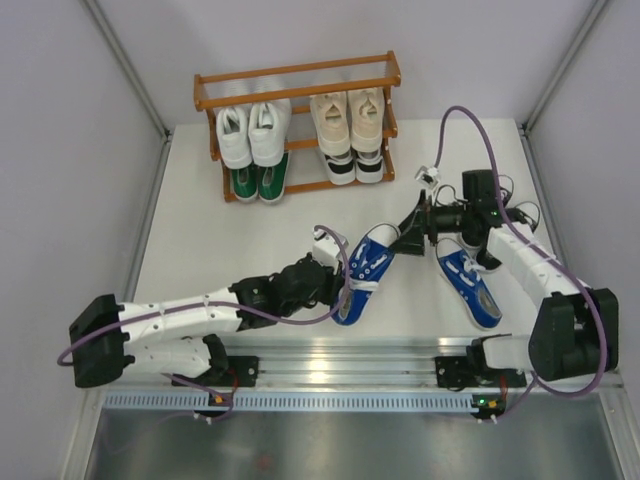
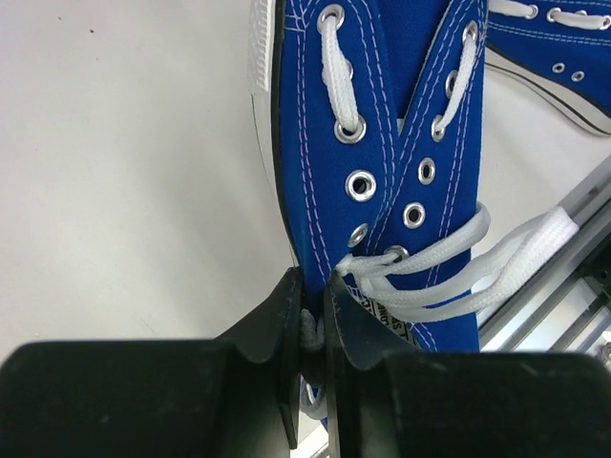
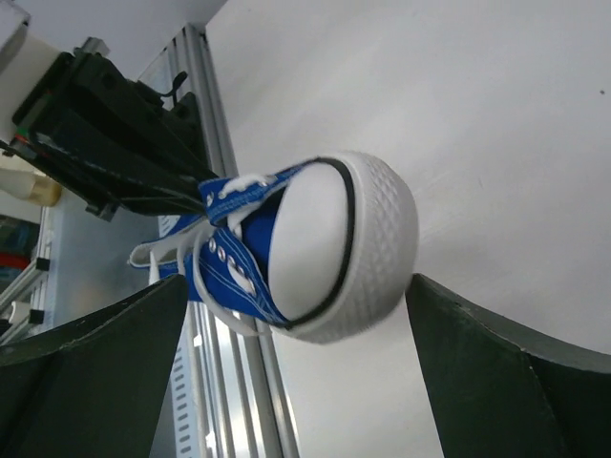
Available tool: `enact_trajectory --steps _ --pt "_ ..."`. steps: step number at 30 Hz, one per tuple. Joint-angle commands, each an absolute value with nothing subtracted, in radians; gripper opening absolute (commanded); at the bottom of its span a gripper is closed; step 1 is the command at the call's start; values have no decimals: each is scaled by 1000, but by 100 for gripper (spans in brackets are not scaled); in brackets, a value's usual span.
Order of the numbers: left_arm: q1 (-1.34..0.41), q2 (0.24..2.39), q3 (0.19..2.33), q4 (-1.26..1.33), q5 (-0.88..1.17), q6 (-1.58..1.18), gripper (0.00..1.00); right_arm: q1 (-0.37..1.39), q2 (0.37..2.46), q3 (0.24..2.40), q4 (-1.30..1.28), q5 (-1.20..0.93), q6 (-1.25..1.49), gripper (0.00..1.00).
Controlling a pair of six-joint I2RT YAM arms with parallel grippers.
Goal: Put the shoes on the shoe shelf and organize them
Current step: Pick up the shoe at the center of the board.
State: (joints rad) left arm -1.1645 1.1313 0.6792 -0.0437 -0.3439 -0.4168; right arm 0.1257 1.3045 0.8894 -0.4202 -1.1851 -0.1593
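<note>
Left hand (image 2: 313, 286): fingers together, clamped in a thin pinch on the collar of the blue canvas sneaker with white toe cap (image 1: 365, 262), just by the top eyelets. Right hand (image 3: 296, 286): fingers wide apart on either side of that toe cap, not touching it.

Risk, as I judge it: so narrow a pinch may let the shoe swivel or slip when the right hand closes. The loose white laces (image 2: 496, 258) may snag.

Second blue sneaker (image 1: 470, 285) lies on the white tabletop (image 1: 200, 240) beside the right arm.

Orange-brown wooden shoe shelf (image 1: 297, 72):
- Left: white pair (image 1: 250, 135) over green pair (image 1: 258, 182).
- Right: beige pair (image 1: 348, 118) over black-and-white pair (image 1: 354, 168).
</note>
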Motion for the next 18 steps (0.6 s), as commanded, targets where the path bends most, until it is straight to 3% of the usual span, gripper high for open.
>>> enact_trajectory --steps 1,6,8,9,10,11,12,13,14,15,16,17,18 --pt "-1157 1088 678 117 -307 -431 0 213 1328 911 -210 -1189 -5 96" --pt "-1155 1078 676 149 -276 -445 0 261 1416 956 -233 -1161 31 92" --pt "-1154 1075 666 158 -275 -449 0 264 1445 965 -226 -1181 38 78" --pt "-1154 1072 661 164 -276 -449 0 265 1454 966 -221 -1189 43 71" --pt "-1152 1072 652 175 -278 -457 0 267 1466 968 -219 -1201 44 50" --pt "-1149 1072 646 181 -276 -463 0 265 1470 969 -219 -1218 46 37" --pt "-1146 1071 640 187 -276 -468 0 265 1477 971 -219 -1226 45 15" --pt "-1140 1069 629 198 -278 -486 0 264 1476 971 -219 -1236 44 2" --pt "-1137 1069 623 202 -278 -500 0 264 1473 968 -216 -1239 51 0" --pt "-1131 1063 615 206 -278 -514 5 256 1468 963 -203 -1241 60 0" --pt "-1124 1055 608 209 -264 -532 17 250 1454 950 -169 -1246 90 0" --pt "-1115 1048 595 221 -255 -538 33 242 1447 940 -144 -1256 109 0" --pt "-1114 1017 566 224 -249 -549 59 221 1439 930 -123 -1258 130 0"
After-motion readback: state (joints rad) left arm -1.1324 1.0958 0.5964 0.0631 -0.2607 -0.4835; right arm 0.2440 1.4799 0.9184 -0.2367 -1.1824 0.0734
